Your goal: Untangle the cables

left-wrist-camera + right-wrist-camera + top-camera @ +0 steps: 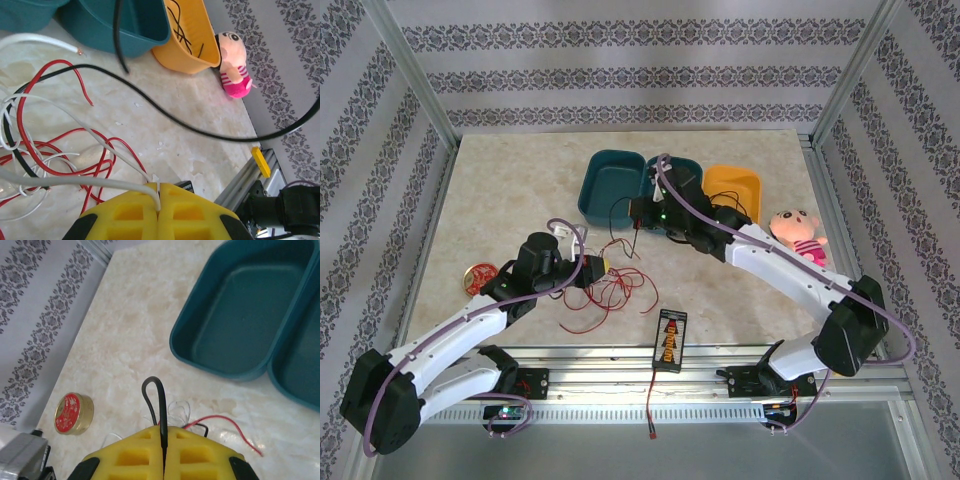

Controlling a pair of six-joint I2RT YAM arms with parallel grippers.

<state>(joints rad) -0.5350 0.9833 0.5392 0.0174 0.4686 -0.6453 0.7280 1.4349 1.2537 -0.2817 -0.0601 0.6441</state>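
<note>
Black cable (163, 410) mostly behind right end effector (164, 431)

Red cable (19, 117), black cable (163, 415), white cable (35, 38); teal bin (240, 325); orange bin (187, 50); marbled beige table (500, 190)

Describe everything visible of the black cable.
The black cable is a thin, flexible wire. The shut right pincer pinches it, a small bend poking up between the yellow fingers. Elsewhere it sweeps in a slack arc across the marble tabletop into the tangle of red cable and white cable.
</note>
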